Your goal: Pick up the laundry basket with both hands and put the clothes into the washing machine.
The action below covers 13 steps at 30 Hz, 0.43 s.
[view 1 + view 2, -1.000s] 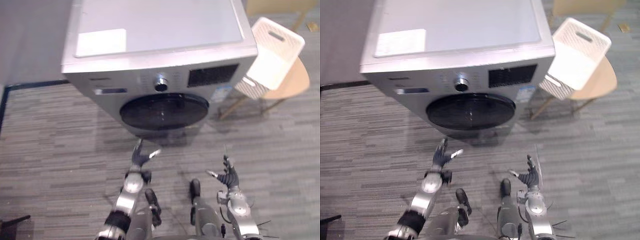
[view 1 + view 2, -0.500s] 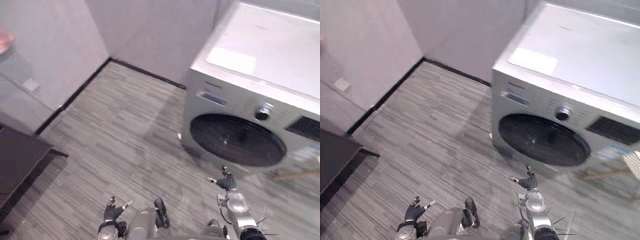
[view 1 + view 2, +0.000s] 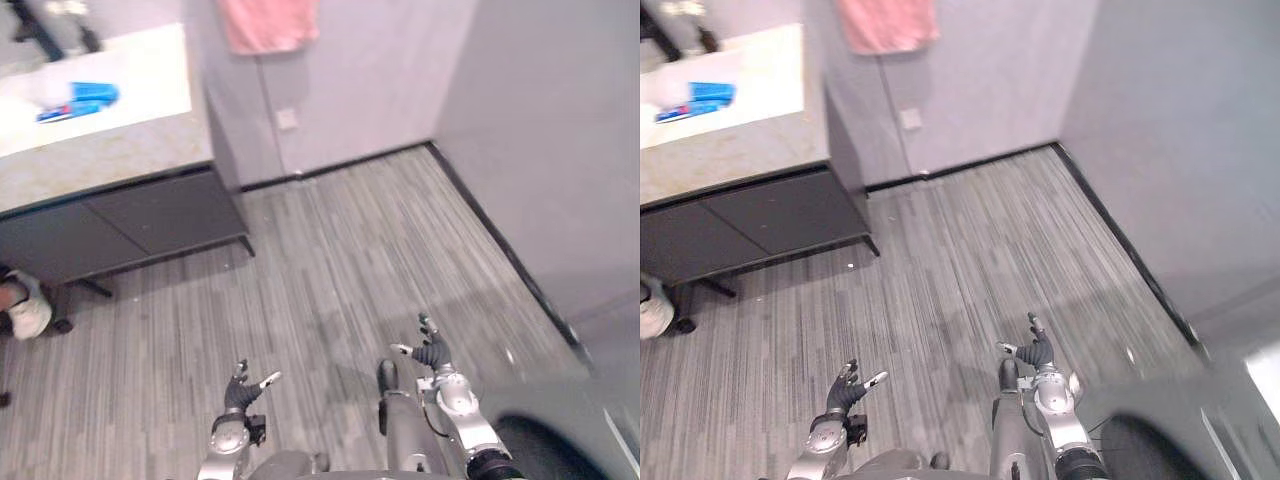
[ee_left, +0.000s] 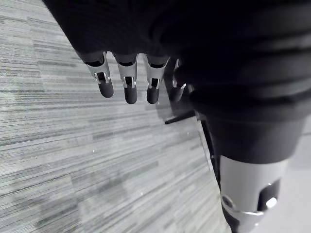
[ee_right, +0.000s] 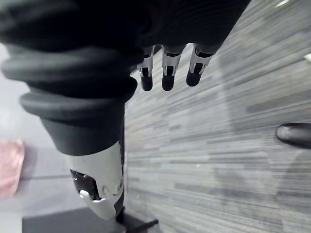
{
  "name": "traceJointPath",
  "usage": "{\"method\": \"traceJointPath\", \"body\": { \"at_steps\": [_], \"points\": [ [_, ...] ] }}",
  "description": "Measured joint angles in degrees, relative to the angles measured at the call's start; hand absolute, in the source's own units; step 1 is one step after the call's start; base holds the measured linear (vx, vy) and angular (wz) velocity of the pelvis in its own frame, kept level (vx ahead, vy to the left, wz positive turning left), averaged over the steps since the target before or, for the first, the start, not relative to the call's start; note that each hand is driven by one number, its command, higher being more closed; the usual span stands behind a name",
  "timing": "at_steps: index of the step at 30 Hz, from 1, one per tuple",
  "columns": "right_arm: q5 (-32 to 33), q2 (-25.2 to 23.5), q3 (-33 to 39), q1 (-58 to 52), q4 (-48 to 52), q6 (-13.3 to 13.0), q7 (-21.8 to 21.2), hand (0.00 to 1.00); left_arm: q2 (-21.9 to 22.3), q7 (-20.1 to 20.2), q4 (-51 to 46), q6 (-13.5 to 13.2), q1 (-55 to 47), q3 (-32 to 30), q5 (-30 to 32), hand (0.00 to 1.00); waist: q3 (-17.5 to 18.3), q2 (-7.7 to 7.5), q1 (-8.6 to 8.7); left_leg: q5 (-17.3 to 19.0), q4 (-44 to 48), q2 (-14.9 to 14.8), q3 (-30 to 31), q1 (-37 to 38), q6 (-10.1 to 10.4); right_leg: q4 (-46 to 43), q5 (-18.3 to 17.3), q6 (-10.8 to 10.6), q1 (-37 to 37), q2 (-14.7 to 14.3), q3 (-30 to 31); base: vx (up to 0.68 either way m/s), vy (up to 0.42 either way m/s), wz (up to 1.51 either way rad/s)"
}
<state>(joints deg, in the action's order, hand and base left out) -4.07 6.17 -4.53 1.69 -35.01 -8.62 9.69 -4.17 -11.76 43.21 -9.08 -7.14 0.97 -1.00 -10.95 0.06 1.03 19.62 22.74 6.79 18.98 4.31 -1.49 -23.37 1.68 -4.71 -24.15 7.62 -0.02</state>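
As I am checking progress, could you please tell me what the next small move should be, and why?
Probably turn the body to search for the laundry basket: the left hand and right hand are open and empty above the floor, facing a counter.

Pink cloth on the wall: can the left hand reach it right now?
Probably not. The pink cloth hangs on the far wall; the left hand is low in the foreground, fingers open, with floor stretching between. Nothing blocks it, but it looks too far without stepping closer.
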Motion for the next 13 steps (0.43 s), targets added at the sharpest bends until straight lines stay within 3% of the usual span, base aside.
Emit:
{"method": "traceJointPath", "body": {
  "at_steps": [1,2,4,5,7,10,11,12,13],
  "points": [
    [-0.12,0.31,0.01,0.41,0.43,-0.01,0.0,0.0,0.54,0.0,-0.04,-0.08,-0.72,-0.17,0.49,0.0,0.26,1.06,-0.14,-0.63,6.08,-1.77,-3.09,-3.24,1.82,0.69,-0.72,1.07,1.01,-0.93,-1.25,0.4,-0.269,0.35],
    [-0.32,0.17,-0.43,0.61,0.8,-0.05,0.0,0.0,1.44,0.11,-0.03,-0.04,-1.76,-1.34,0.99,0.0,0.22,2.27,-0.69,-3.46,16.79,-6.29,-11.12,-8.58,5.43,3.16,-1.24,2.83,3.7,-3.58,-3.29,0.38,-0.261,0.2],
    [-0.78,-0.63,-1.01,0.39,0.72,-0.04,0.0,0.0,1.96,0.24,-0.04,0.0,-2.05,-1.48,1.54,0.0,0.1,2.41,-1.92,-6.58,24.53,-12.12,-18.86,-12.15,4.97,6.35,-1.49,5.01,7.45,-5.7,-5.11,0.37,-0.243,0.24],
    [-0.94,-0.94,-0.52,-1.17,0.53,-0.04,0.03,0.0,2.13,0.53,-0.14,0.01,-1.44,-1.14,1.65,0.0,-0.1,1.72,-1.63,-5.28,26.31,-15.83,-24.03,-13.6,3.62,9.71,-1.7,5.76,12.15,-5.87,-7.72,0.34,-0.22,0.55],
    [-0.93,-0.79,0.93,-2.37,0.38,-0.02,0.03,0.0,2.44,0.54,-0.56,-0.2,-0.24,-1.15,1.7,0.0,-0.27,1.33,-1.66,-5.13,22.39,-16.84,-25.99,-14.06,3.5,12.2,-1.6,5.74,15.45,-5.34,-10.05,0.27,-0.174,0.7],
    [-0.92,-0.26,2.92,-2.63,0.21,-0.04,0.04,0.0,2.49,0.54,-1.05,-0.26,1.46,-1.13,1.98,0.0,-0.19,1.62,-1.55,-5.77,5.21,-16.38,-26.29,-14.51,4.51,14.98,-1.14,5.31,18.05,-4.55,-13.51,0.17,-0.026,0.61],
    [-0.97,0.07,2.94,-2.61,-0.53,-0.04,0.04,0.0,2.47,0.52,-1.03,-0.26,1.69,-1.13,2.2,0.0,-0.13,2.02,-1.77,-7.85,-1.31,-16.38,-26.23,-13.97,6.96,15.2,-1.05,5.13,18.12,-4.7,-13.85,0.1,0.056,0.19],
    [-0.99,0.28,2.97,-2.51,-0.76,-0.04,0.03,0.0,2.54,0.53,-0.86,-0.25,1.57,-1.13,2.62,0.0,-0.07,3.14,-1.83,-13.36,-6.44,-16.68,-26.07,-13.19,6.92,15.86,-1.02,4.54,18.74,-5.74,-13.97,0.09,0.103,0.04],
    [-0.99,0.0,3.37,-2.33,-1.56,0.04,0.04,0.0,2.01,0.53,-0.22,-0.2,1.69,-1.14,2.9,0.0,-0.23,2.37,-1.99,-13.93,-6.76,-16.39,-26.26,-12.67,6.09,16.34,-0.81,4.0,19.24,-5.36,-13.54,0.06,0.076,-0.02]
  ]
}}
